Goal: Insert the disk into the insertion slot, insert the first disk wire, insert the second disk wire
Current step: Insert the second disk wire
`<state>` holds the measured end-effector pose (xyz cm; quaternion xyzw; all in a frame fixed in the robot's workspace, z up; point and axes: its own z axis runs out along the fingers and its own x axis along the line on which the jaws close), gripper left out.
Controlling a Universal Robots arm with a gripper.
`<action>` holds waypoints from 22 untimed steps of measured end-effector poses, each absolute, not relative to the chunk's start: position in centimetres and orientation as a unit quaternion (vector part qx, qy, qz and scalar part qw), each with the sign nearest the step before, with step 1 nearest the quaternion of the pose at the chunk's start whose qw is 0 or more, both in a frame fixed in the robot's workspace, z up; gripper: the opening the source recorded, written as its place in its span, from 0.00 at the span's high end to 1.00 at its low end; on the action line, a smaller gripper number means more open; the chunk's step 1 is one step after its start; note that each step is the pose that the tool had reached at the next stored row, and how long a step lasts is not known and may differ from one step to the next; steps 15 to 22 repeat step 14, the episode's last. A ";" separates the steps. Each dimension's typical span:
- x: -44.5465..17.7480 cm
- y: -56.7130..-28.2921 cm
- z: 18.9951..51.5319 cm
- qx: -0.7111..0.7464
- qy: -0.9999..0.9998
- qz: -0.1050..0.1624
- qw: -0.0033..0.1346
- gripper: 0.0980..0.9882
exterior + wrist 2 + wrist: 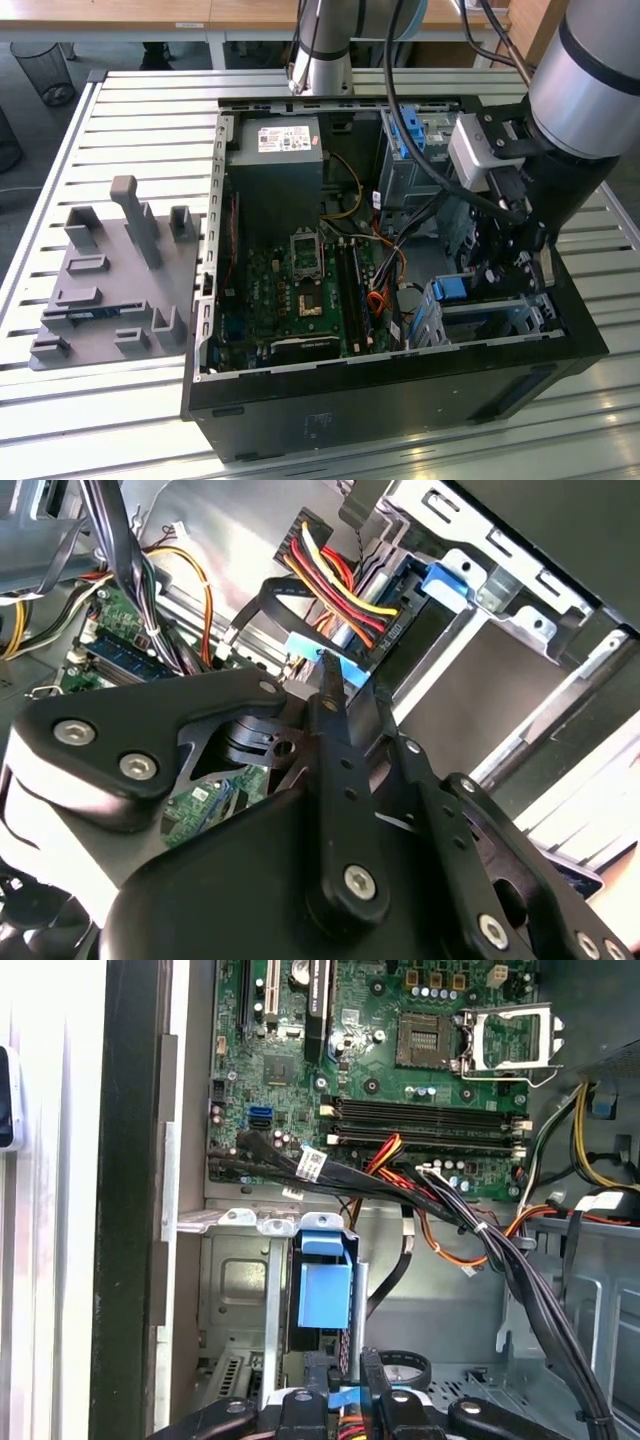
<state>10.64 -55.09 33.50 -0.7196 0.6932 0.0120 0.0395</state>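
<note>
Fingers point(335, 685) pinch a small blue connector point(325, 660) beside the disk point(325, 1295), which stands seated in the insertion slot point(235, 1290) at the case's point(400, 385) four o'clock corner.

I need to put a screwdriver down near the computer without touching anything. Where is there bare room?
Bare slatted table runs behind the grey fixture tray. Inside the case it is crowded: motherboard, cables and the gripper.
</note>
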 end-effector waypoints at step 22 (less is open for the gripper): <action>10.6 -55.1 34.3 -0.720 0.693 0.013 0.039 0.99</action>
